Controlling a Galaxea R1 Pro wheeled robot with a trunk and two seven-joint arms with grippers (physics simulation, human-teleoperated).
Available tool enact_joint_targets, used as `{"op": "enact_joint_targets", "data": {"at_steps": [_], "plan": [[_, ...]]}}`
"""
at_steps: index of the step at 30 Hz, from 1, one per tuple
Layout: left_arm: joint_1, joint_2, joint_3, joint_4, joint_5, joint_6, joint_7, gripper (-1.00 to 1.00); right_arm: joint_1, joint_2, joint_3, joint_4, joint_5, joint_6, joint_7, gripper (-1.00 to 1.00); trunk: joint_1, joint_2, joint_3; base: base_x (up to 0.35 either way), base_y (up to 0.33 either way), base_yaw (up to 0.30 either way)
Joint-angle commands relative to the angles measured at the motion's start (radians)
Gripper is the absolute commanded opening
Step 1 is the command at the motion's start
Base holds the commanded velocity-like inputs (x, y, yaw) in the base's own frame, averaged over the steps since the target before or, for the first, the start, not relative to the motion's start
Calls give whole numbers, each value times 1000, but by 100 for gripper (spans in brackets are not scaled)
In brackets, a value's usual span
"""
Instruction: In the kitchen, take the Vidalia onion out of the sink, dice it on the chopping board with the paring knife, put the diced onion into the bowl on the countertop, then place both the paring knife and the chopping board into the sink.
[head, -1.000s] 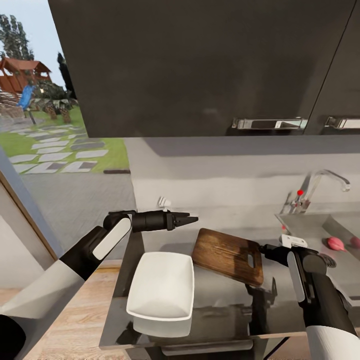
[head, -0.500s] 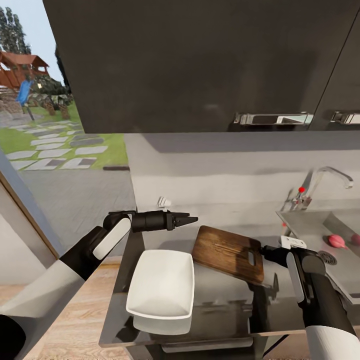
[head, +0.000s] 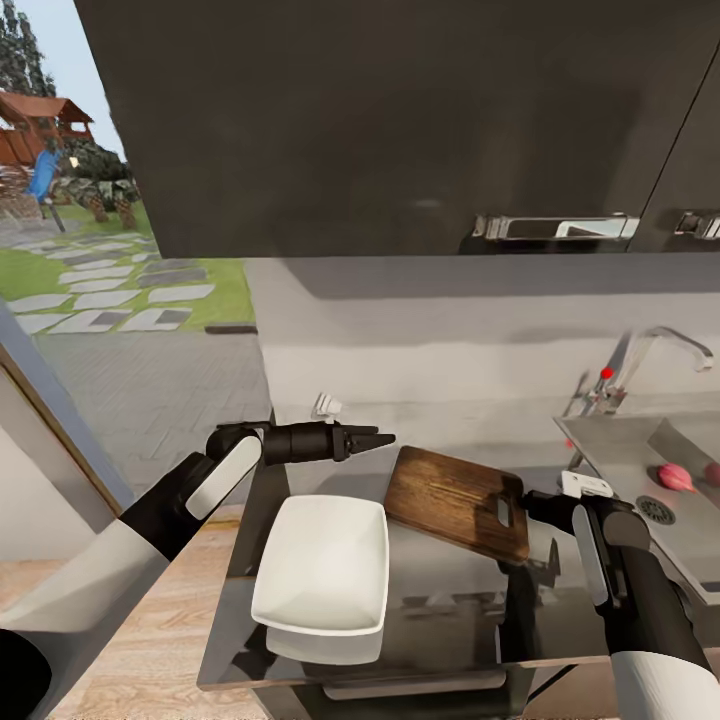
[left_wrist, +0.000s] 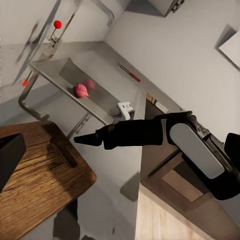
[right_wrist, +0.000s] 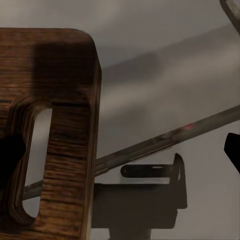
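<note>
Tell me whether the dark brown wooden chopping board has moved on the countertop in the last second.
No. The dark brown wooden chopping board keeps its place beside the white squarish bowl on the dark grey countertop; only the whole head view has shifted slightly.

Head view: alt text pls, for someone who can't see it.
Robot faces a dark countertop holding a white bowl and a brown chopping board. Left gripper hovers open above them; right arm reaches toward the board's slot end. A pink onion sits in the sink.
</note>
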Motion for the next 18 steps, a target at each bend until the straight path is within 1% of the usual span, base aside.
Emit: {"op": "enact_joint_targets", "data": {"at_steps": [1, 18], "plan": [[-1, 1, -2, 0, 9, 7, 2, 100, -1, 0, 0, -1, -3, 4, -2, 100, 1, -2, -4, 0, 0, 0], [-1, 1, -1, 0, 9, 7, 2, 100, -1, -1, -1, 31, -3, -23, -1, 100, 1, -2, -30, 0, 0, 0]]}}
